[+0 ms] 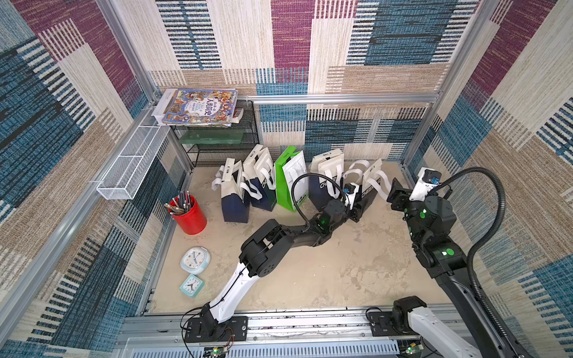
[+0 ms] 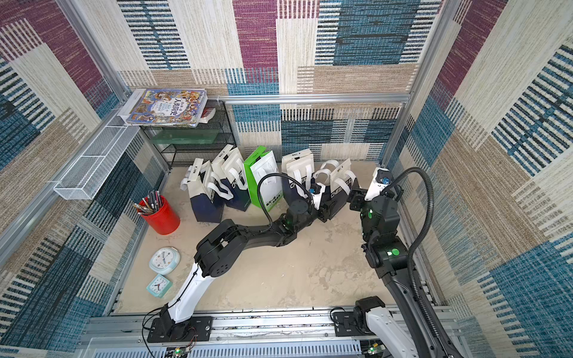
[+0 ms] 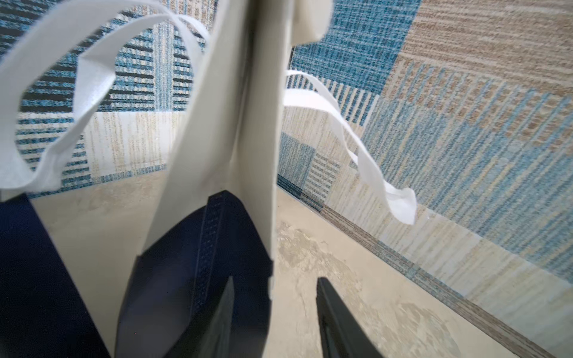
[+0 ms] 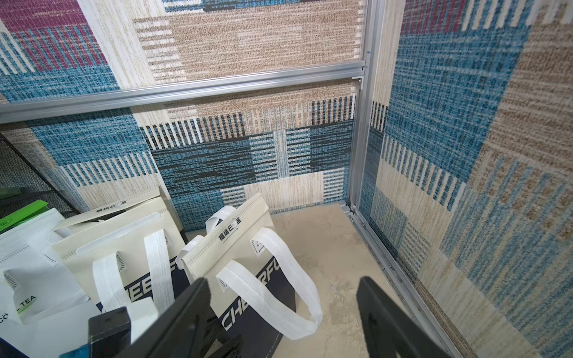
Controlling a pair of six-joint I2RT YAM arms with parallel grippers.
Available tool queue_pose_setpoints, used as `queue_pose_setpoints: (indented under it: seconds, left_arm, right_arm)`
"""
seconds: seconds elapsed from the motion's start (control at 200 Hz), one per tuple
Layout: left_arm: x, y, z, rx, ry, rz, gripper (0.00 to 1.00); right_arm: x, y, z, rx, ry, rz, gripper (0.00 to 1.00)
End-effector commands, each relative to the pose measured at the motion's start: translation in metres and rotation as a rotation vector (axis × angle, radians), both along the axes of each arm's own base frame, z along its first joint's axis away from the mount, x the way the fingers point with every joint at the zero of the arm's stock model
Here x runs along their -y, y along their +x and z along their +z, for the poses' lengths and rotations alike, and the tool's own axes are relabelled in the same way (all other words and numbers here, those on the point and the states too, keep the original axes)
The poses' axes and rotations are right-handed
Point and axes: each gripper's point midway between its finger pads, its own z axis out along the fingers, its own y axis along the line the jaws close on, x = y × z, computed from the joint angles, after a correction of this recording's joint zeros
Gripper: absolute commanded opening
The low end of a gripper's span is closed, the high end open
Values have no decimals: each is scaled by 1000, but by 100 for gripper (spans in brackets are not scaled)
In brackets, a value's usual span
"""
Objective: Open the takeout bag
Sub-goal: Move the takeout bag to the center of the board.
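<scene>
From where I stand, the takeout bag [image 1: 369,183] at one o'clock looks unopened, with the left gripper [image 3: 275,280] half-spread astride its side edge and the right gripper [image 4: 283,280] wide and empty.

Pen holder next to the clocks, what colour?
Red. The pen holder shows best in a top view.

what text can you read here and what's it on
"CHE…RFU": navy front of the rightmost takeout bag, handle across the middle
"福运已至", as best I can tell: that bag's cream top band
"CHEE", rest hidden: neighbouring bag
"-TEA": white and green bag
"人类简史": book cover
round clock and square clock dials, small book print: too small to read
</scene>
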Motion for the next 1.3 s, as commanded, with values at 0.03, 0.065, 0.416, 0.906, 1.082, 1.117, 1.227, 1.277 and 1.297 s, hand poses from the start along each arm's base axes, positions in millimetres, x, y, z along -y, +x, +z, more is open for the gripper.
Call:
queue_pose_setpoints:
  seconds: [0.03,0.065,0.416,0.906,1.082,1.117,1.227,1.277,1.297]
  left_arm:
    - [-4,14,0,29,28,81,48]
    - [-3,16,1,31,30,88,47]
    - [4,29,-3,30,4,114,32]
    - [-12,4,15,83,11,65,0]
    - [-39,-22,8,82,46,51,0]
    - [-45,-28,6,85,58,48,0]
    - [-61,-47,1,94,100,40,0]
    - [-68,-53,-2,95,113,43,0]
    - [-70,-55,-4,93,116,44,0]
  right_arm:
    - [-2,-2,8,33,16,11,78]
    - [-2,-2,7,34,16,13,79]
    - [0,-3,4,42,18,-4,78]
    - [-4,-3,-3,43,-157,22,75]
    - [-18,1,-14,40,-296,80,77]
    - [-23,2,-16,42,-328,100,78]
    - [-49,6,-23,33,-483,182,79]
    - [-59,10,-31,14,-573,197,80]
    - [-62,12,-33,11,-610,199,80]
